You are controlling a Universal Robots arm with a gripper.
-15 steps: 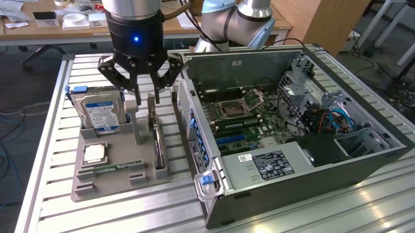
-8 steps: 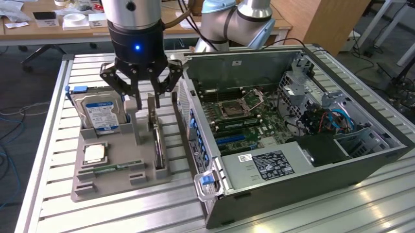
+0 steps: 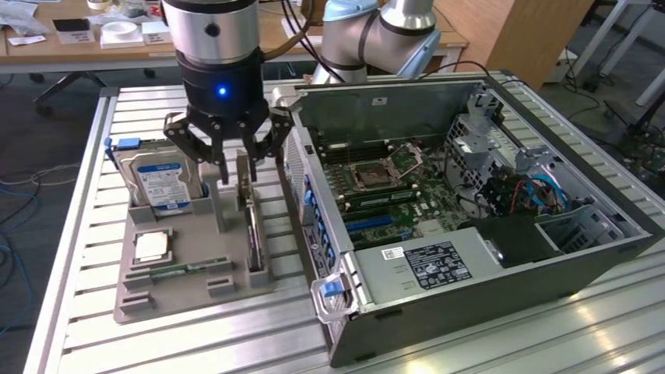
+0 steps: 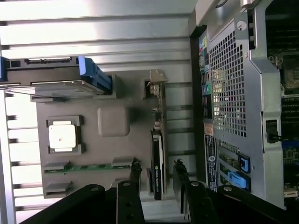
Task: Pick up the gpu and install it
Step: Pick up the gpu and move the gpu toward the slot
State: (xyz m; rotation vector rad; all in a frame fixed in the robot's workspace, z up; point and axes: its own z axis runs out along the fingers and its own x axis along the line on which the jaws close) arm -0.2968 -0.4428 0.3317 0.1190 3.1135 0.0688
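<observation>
The gpu (image 3: 252, 226) is a thin black card standing on edge in a slot of the grey holder (image 3: 187, 300) on the slatted table, with its silver bracket at the far end. From the wrist view the gpu (image 4: 158, 161) runs straight between my two black fingers (image 4: 135, 173). My gripper (image 3: 237, 171) hangs directly over the card's far half, open, one finger on each side and a small gap showing to each face. In the wrist view the gripper (image 4: 158, 176) straddles the card's end.
The grey holder (image 4: 117, 140) also carries a silver hard drive (image 3: 161, 183) with a blue label, a square processor (image 3: 153, 245) and a green memory stick (image 3: 182, 269). An open computer case (image 3: 468, 210) lies on the exterior view's right, close beside the card, motherboard (image 3: 390, 187) exposed.
</observation>
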